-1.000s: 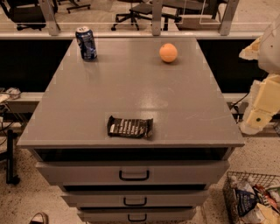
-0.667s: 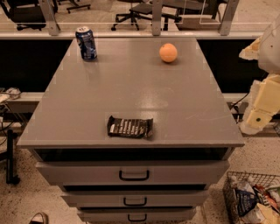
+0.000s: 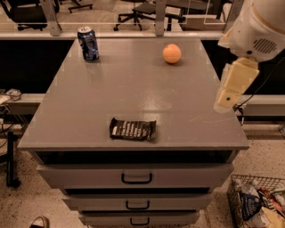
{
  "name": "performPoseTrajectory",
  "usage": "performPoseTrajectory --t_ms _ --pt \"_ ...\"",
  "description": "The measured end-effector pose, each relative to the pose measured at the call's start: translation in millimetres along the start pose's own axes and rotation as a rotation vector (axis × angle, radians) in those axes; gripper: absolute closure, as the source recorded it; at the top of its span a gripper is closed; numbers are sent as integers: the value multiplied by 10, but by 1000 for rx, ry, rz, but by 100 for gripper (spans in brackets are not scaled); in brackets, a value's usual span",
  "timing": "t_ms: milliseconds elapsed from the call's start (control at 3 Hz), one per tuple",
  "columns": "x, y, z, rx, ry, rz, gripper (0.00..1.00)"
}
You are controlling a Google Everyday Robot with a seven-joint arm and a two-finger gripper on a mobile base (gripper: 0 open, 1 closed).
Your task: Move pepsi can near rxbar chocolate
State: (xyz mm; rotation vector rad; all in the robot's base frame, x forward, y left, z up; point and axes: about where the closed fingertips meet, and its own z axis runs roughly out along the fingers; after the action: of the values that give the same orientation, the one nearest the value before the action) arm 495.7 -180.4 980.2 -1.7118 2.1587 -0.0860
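The pepsi can [image 3: 88, 43], dark blue with a silver top, stands upright at the far left corner of the grey table top [image 3: 133, 89]. The rxbar chocolate [image 3: 132, 129], a flat dark wrapper with white lettering, lies near the front edge, a little left of centre. My gripper [image 3: 226, 99] hangs from the white arm [image 3: 256, 26] at the table's right edge. It is far from the can and holds nothing that I can see.
An orange fruit [image 3: 172, 53] sits at the far right of the top. Drawers with black handles [image 3: 136, 178] are below the top. A wire basket of packets [image 3: 258, 202] stands on the floor at the lower right. Office chairs [image 3: 147, 11] stand behind a rail.
My arm has moved left, from beside the table to over its right edge. The can, bar and orange have not moved.
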Motion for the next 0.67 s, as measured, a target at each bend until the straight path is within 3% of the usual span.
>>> performPoseTrajectory --t_ms 667 --pt "-1015 -734 631 40 -234 44 0"
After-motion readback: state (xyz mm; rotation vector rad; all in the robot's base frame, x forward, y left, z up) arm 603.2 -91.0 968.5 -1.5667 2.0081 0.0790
